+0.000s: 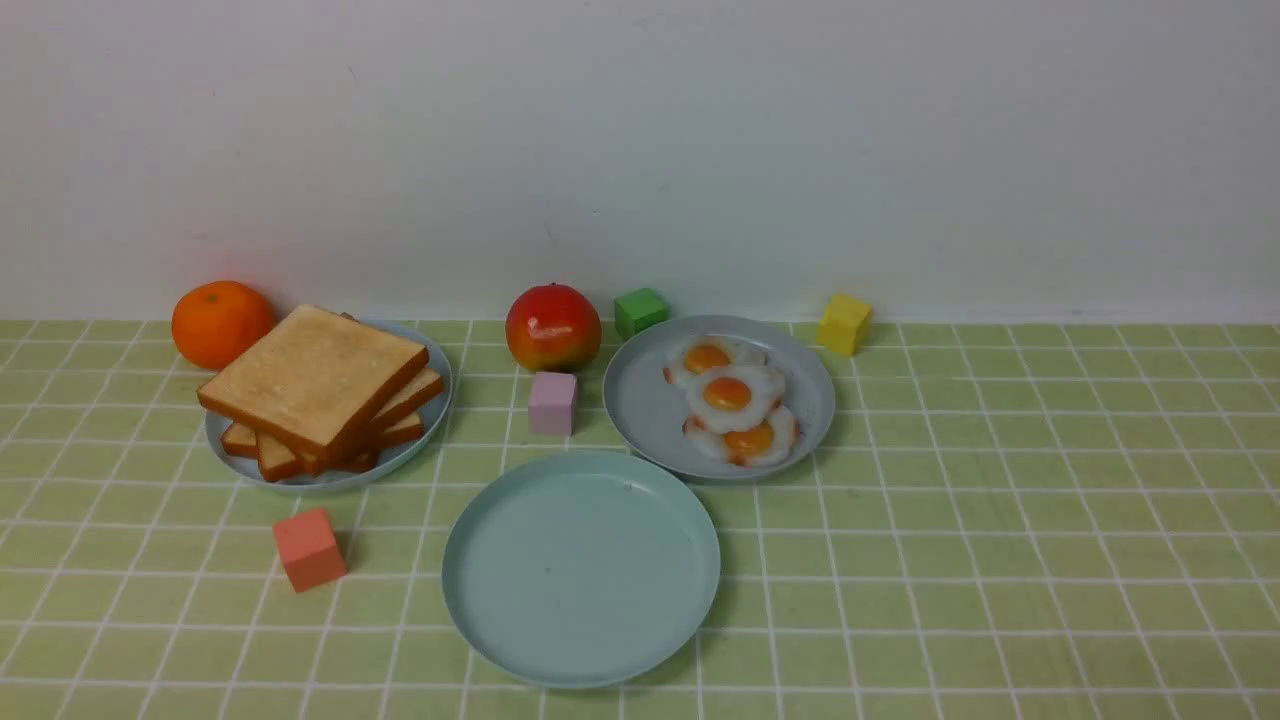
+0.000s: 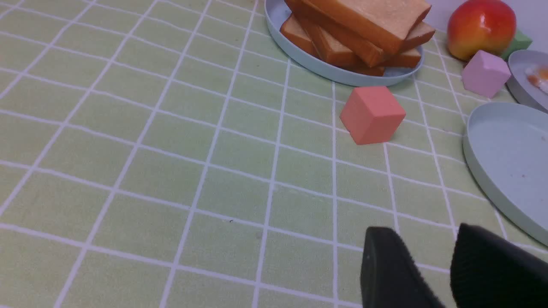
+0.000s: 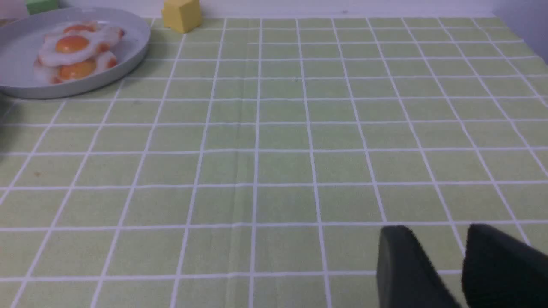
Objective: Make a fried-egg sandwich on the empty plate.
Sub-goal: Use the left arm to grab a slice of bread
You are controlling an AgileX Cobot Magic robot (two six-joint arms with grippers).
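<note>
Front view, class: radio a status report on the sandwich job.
Left tool open, empty; right tool likewise. Green plate bare; toast, eggs not yet on it. Lilac block near, not blocking.

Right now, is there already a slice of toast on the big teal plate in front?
No, the teal plate is bare; the toast slices all lie stacked on the grey-blue plate at the left.

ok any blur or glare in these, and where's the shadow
front view: soft even light, no glare, faint shadow right of the plate; left wrist view: left gripper near black, coral cube crisp; right wrist view: eggs slightly soft
</note>
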